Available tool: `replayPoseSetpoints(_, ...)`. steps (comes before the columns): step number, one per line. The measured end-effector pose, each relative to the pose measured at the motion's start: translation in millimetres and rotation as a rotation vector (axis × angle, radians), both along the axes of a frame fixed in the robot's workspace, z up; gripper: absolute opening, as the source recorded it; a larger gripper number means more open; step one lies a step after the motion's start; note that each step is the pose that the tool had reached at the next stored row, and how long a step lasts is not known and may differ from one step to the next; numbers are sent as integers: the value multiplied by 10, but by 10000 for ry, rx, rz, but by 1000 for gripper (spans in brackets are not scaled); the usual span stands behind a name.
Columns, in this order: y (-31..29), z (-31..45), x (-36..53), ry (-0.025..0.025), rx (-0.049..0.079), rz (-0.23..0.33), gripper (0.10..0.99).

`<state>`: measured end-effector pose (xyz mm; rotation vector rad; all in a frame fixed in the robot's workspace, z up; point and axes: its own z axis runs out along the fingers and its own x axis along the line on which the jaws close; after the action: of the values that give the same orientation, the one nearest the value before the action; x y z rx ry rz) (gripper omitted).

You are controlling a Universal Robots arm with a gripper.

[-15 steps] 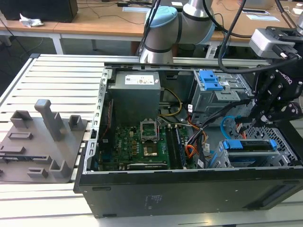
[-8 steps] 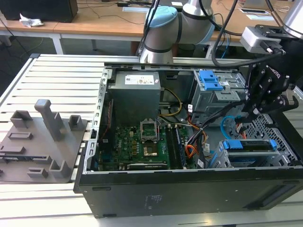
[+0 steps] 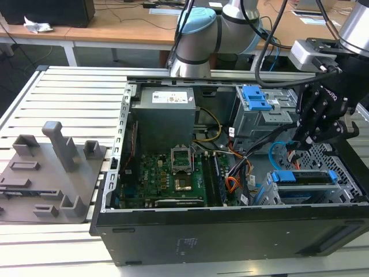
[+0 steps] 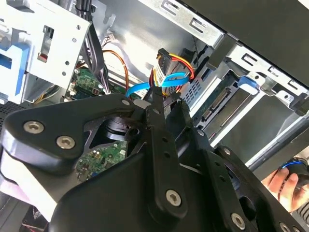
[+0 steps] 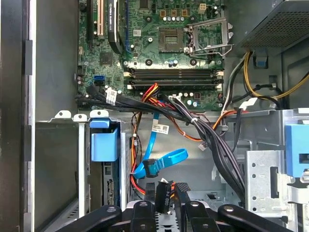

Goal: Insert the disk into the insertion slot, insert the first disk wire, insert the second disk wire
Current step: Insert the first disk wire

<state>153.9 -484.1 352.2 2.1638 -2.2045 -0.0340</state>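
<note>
Disk, a flat silver hard drive in a bright blue plastic caddy (image 3: 304,178), is sitting in the low grey perforated-metal insertion slot (image 3: 341,164), exterior view's near right. Just beyond, the black gripper (image 3: 300,145) is still part open around a black wire connector (image 5: 164,194). Farther back, a tall grey metal cage (image 3: 258,122) is standing.

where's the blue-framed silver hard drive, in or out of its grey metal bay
In: the blue-framed hard drive lies within the grey perforated bay.
</note>
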Motion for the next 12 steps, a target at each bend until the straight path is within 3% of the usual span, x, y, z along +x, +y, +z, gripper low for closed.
replayPoseSetpoints(10,-3,-22,0,0,-48,0,302)
replayPoseSetpoints(11,-3,-21,-1,0,-52,0,173)
replayPoseSetpoints(12,-3,-22,-1,0,-53,0,173)
